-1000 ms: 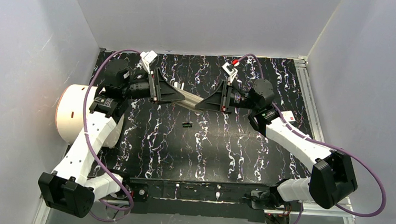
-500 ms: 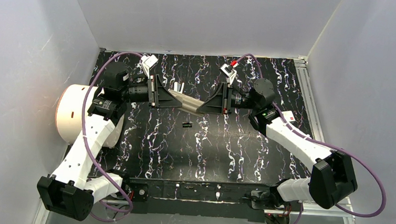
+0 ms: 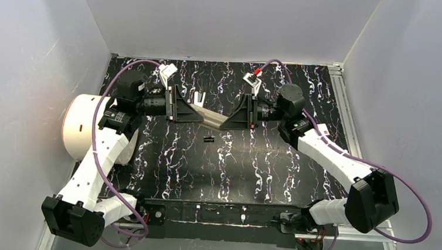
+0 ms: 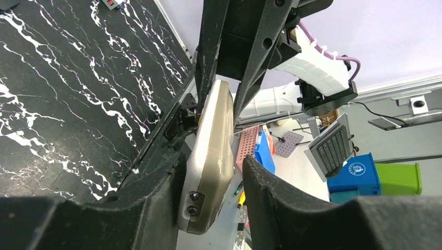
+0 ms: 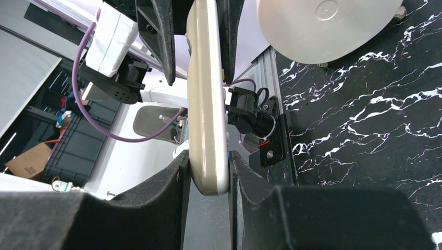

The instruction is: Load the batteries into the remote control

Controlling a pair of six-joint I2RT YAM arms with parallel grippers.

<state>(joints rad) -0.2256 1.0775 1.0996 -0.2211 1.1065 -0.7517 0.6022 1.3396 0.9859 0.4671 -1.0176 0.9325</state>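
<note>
Pinching remote [image 3: 210,116], right end effector [image 5: 207,174] clamps tight; left end effector [image 4: 211,190] flanks it ajar.

Surface: black, white-veined tabletop [image 3: 251,168] | Left edge: large white drum [image 3: 86,127] | Off-table: blue bin [image 4: 357,174] beside green bin [image 4: 398,177]

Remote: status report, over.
Right gripper: jaws shut on remote, off the table. Left gripper: jaws open around its other end. Two dark batteries loose on table beneath. Nothing in the way.
</note>
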